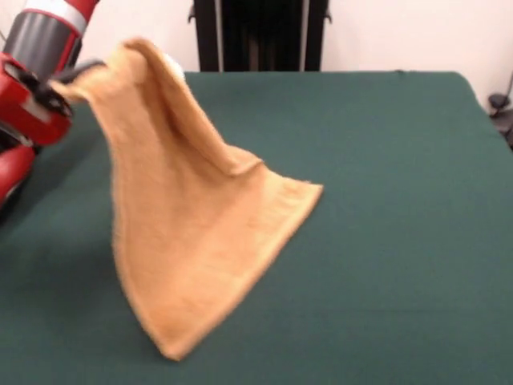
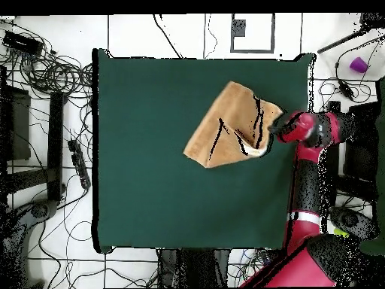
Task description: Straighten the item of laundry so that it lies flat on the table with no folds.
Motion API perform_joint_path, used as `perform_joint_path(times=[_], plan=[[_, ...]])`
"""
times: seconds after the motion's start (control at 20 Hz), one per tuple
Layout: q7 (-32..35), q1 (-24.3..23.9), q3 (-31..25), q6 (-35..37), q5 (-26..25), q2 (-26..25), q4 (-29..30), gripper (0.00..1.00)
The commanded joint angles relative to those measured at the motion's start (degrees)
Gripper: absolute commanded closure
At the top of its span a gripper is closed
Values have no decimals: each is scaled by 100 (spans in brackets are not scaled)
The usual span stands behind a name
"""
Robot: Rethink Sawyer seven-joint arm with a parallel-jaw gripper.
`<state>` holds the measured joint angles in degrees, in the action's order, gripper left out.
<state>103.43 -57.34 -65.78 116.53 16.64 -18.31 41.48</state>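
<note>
The orange-yellow towel (image 1: 188, 233) hangs from one lifted corner at the upper left of the front view and drapes down in a tent shape, its lower edge resting on the dark green table (image 1: 385, 241). A fold runs down its upper right side. My gripper (image 1: 76, 76) is shut on the towel's top corner, held above the table's left side. In the overhead view the towel (image 2: 225, 128) spreads left from the gripper (image 2: 272, 129) near the table's (image 2: 150, 188) right edge.
The red and black arm (image 2: 304, 188) runs along the table's right edge in the overhead view. A dark stand (image 1: 260, 36) rises behind the table's far edge. Cables and gear (image 2: 45, 75) lie on the floor around the table.
</note>
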Motion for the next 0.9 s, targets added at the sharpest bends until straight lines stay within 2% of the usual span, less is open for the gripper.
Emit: perform_joint_path(times=[0.05,0.4,0.65,0.9], plan=[[-1572,117,-297,985,432,-1053,9,100],[-2393,-42,-358,444,-105,-1209,75,100],[-2881,13,-351,607,-437,-1195,-138,100],[-2845,52,-344,569,-406,-1157,-188,100]])
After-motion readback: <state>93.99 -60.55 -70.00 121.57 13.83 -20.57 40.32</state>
